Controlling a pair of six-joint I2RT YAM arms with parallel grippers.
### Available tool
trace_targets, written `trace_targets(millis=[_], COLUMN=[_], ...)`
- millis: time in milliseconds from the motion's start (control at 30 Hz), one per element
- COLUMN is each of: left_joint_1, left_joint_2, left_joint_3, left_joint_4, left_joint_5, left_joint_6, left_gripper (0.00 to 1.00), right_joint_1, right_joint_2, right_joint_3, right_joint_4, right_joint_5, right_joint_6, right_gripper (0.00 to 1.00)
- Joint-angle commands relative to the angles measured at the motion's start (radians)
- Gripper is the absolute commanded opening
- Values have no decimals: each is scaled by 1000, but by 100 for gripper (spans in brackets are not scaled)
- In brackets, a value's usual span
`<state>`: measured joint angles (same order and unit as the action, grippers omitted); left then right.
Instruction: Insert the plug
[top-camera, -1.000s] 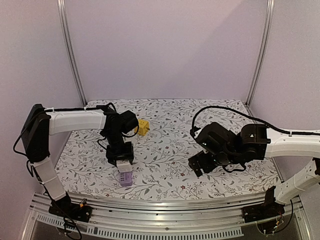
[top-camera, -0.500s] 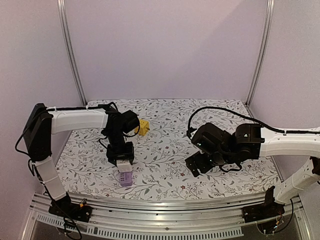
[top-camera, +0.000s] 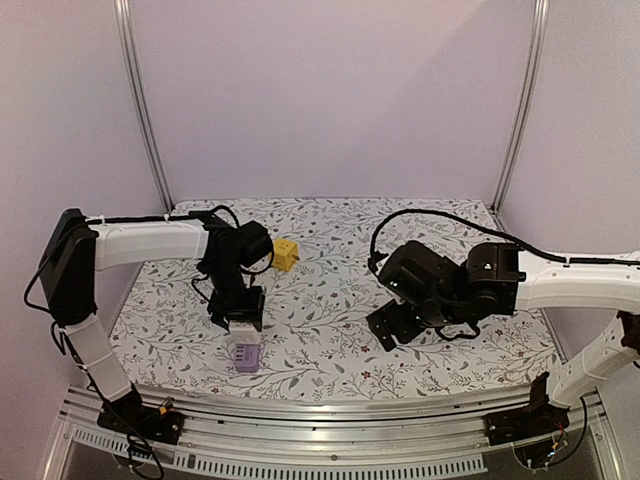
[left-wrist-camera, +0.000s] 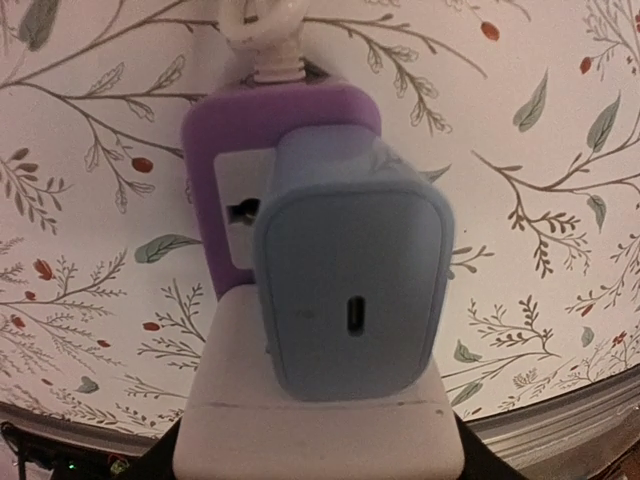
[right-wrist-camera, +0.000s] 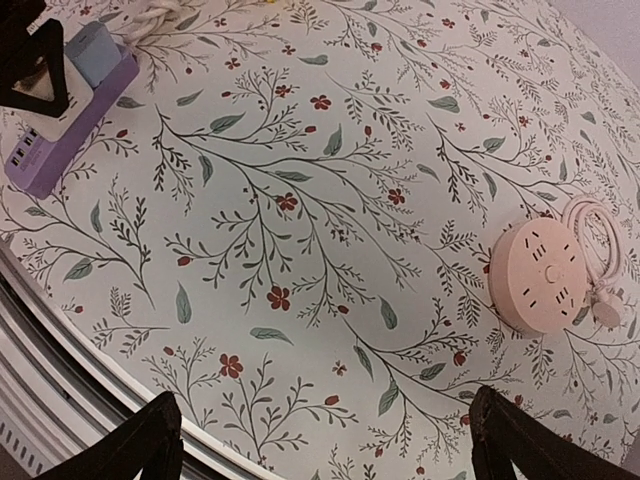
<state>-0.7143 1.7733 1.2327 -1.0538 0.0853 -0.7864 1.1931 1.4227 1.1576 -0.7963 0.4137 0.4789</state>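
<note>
My left gripper (top-camera: 238, 322) is shut on a white plug, a boxy adapter. The plug is beside a light blue one with a small slot in its back and stands over the white socket face of the purple power strip (left-wrist-camera: 215, 150). Its prongs are hidden. The strip (top-camera: 246, 357) lies near the table's front edge, left of centre. The right wrist view shows the strip (right-wrist-camera: 60, 130) and plug (right-wrist-camera: 97, 50) at far left. My right gripper (top-camera: 385, 328) is open and empty above the cloth (right-wrist-camera: 325, 440).
A yellow block (top-camera: 286, 254) sits behind the left arm. A round pink socket hub (right-wrist-camera: 545, 275) with a coiled white cord lies at the right in the right wrist view. The table's front rail (top-camera: 320, 410) runs close in front of the strip.
My right arm has moved a little to the left and toward the table's middle. My left gripper with the plug has shifted slightly left over the strip.
</note>
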Motion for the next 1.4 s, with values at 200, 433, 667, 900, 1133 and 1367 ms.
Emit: trace_targets(millis=[200,433,667,900,1133,1367], left_joint_1=[49,41,13,7,3,3], left_joint_2=[137,210,276,286,273,166], left_joint_3=[-131,-124,-89,-75,-100,-111], left_joint_4=[-21,6,-21,-63,1,3], left_joint_5=[-181,-183,-237,-294,-238,-220], left_joint_6=[111,58,-12,-22,26,58], left_gripper=[0,0,0,0,3,49], right_joint_1=[3,3,3,2,2,2], right_joint_2=[25,42,61,76,89,82], right_joint_3=[28,35,40,42,55,64], right_joint_4=[-24,-25,-21,-12,-15,-27], right_joint_5=[33,46,62,75,78,85], right_joint_6=[-42,-67,-82,-89,-89,-79], right_gripper=[99,99,99,99,99,99])
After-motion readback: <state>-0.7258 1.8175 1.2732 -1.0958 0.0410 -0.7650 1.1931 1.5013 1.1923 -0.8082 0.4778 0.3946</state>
